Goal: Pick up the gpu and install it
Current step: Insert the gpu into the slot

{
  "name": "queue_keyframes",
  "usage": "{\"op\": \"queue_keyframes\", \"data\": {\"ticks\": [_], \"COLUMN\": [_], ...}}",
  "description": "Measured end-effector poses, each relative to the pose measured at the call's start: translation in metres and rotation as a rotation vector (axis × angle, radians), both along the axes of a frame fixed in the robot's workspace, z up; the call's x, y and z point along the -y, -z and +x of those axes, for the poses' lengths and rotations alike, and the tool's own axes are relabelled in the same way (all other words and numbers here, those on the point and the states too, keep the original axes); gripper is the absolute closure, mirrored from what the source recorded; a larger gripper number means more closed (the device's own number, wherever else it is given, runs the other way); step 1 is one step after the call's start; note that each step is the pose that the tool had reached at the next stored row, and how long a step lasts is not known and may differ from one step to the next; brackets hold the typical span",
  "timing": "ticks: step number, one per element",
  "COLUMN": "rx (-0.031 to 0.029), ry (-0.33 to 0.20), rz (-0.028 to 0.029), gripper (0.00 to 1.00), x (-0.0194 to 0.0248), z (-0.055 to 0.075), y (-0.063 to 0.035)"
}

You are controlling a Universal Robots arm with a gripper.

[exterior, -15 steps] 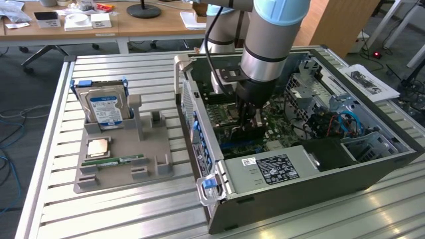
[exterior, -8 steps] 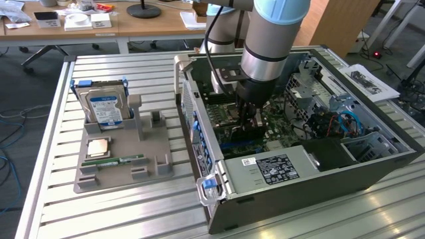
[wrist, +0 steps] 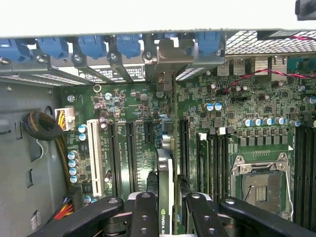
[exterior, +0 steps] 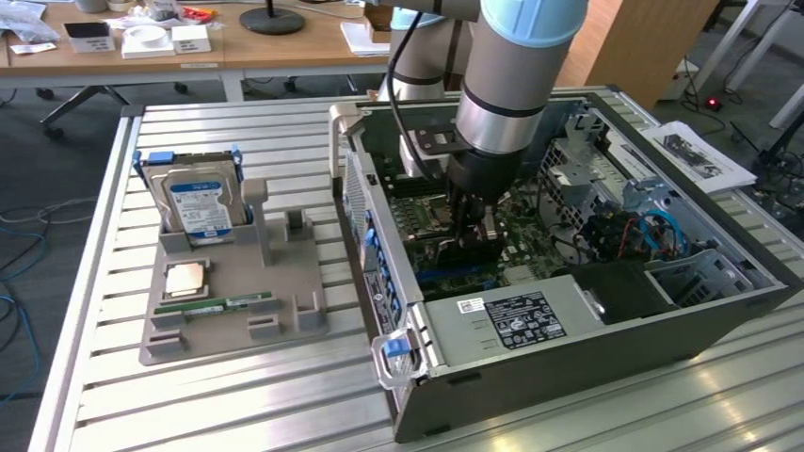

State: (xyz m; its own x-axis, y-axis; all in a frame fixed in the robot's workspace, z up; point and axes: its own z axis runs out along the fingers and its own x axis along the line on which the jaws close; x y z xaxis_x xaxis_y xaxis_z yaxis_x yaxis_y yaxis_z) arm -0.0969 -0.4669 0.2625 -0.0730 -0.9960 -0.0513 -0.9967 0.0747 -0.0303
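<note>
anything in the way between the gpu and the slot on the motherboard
Nothing visible. The gripper holds the gpu edge-on just over the motherboard; the neighbouring slots are bare and no cable crosses there. The slot directly beneath is hidden by the gpu itself.
</note>
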Motion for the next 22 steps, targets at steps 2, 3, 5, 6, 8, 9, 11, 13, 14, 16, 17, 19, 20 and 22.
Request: {"op": "queue_keyframes", "data": {"ticks": [2, 3, 5, 6, 8, 9, 11, 13, 14, 16, 17, 19, 20, 22], "rx": [0.0, 0.0, -0.0001, -0.0001, -0.0001, -0.0001, 0.0, 0.0, 0.0, -0.0003, -0.0003, -0.0002, 0.0, -0.0001], "ry": [0.0, 0.0, 0.0, 0.0, 0.0, 0.0, 0.0, 0.0, 0.0, 0.0, 0.0, 0.0, 0.0, 0.0], "rz": [0.0, 0.0, 0.001, 0.0027, 0.003, 0.0031, 0.0035, 0.0035, 0.0036, 0.0034, 0.0032, 0.0034, 0.0034, 0.0034], "gripper": [0.73, 0.73, 0.73, 0.73, 0.73, 0.73, 0.73, 0.73, 0.73, 0.73, 0.73, 0.73, 0.73, 0.73], "x": [0.0001, 0.0001, 0.0002, 0.0002, 0.0002, 0.0002, 0.0003, 0.0003, 0.0004, 0.0004, 0.0004, 0.0004, 0.0004, 0.0004], "z": [0.0, 0.0, 0.0, 0.0, 0.0, 0.0, 0.0, 0.0, 0.0001, 0.0006, 0.001, 0.0018, 0.0023, 0.0031], "y": [0.0, 0.0, -0.0001, -0.0001, -0.0001, 0.0, 0.0, 0.0, -0.0001, -0.0002, -0.0003, -0.0003, -0.0002, -0.0002]}}
